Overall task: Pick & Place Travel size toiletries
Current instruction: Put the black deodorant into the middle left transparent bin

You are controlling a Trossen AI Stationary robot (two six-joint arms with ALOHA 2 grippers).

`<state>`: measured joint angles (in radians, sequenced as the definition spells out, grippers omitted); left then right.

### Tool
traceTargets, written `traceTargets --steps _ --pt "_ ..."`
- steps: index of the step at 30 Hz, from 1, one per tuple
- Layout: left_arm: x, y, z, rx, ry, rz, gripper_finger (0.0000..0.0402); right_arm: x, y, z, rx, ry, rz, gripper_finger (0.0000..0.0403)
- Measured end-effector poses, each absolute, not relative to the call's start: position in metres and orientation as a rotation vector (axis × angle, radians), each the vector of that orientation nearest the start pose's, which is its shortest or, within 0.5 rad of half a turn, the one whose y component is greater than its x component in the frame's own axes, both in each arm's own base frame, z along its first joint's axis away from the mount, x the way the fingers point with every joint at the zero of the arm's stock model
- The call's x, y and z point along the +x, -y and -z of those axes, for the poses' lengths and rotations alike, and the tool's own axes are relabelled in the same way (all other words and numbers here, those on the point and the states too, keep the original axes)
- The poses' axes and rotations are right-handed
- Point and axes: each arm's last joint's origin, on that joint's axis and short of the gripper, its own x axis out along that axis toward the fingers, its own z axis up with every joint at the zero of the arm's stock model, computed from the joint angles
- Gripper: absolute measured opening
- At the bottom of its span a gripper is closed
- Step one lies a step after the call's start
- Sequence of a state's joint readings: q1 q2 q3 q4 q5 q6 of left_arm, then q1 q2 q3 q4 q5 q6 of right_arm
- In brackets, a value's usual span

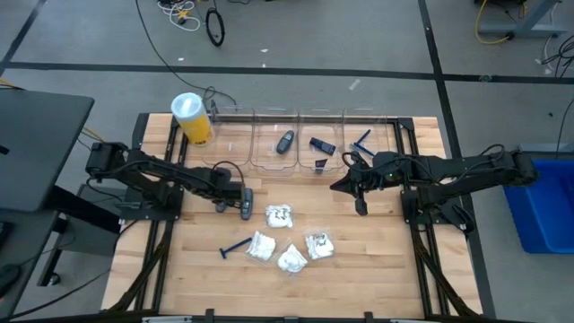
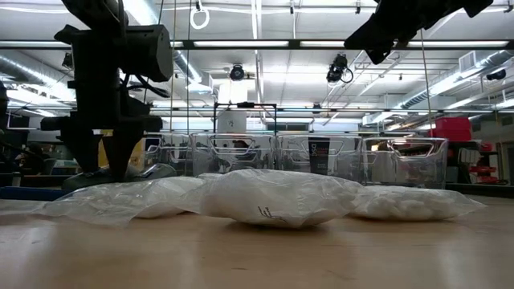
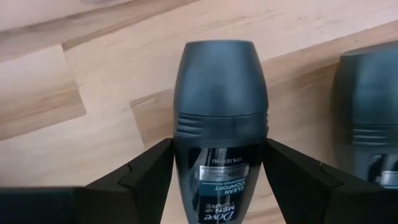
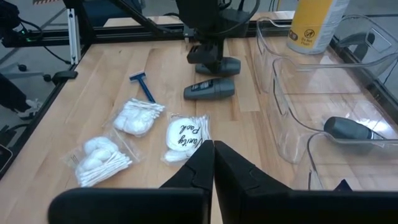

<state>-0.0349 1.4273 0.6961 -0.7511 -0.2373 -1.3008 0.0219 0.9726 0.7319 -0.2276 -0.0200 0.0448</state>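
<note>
A robotics lab or test workshop with a two-arm rig at a wooden table.

The butcher-block table point(image 1: 377, 269) sits in a dark metal frame on a grey concrete floor point(image 1: 314, 54) marked with dark tape lines, with loose cables point(image 1: 179, 13) trailing across it. A blue bin point(image 1: 543, 202) stands off the table's right edge. Beyond the far edge, the low view shows an open industrial ceiling with strip lights point(image 2: 265, 44), exposed ducts point(image 2: 450, 80) and mounted cameras point(image 2: 337, 68).
</note>
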Motion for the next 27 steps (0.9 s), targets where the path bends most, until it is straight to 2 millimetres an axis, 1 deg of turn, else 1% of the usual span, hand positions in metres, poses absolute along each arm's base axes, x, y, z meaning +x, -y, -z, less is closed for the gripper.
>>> traceTargets --steps 6,12,19,27 --pt "0.2119 0.0006 -0.1482 -0.849 -1.114 -1.061 0.0245 0.2098 -0.0052 -0.2778 0.044 -0.47 -0.031 0.0014" --pt "0.2121 0.0007 -0.1483 -0.848 -1.112 -1.058 0.0218 0.2098 -0.0052 -0.2779 0.044 -0.469 -0.031 0.0012" --pt "0.2121 0.0008 -0.1483 -0.852 -1.118 -1.053 0.0226 0.2098 -0.0052 -0.2778 0.044 -0.469 -0.031 0.0012" --pt "0.2121 0.0009 -0.1483 -0.854 -1.12 -1.052 0.0217 0.2098 -0.0052 -0.2778 0.044 -0.469 -0.031 0.0011"
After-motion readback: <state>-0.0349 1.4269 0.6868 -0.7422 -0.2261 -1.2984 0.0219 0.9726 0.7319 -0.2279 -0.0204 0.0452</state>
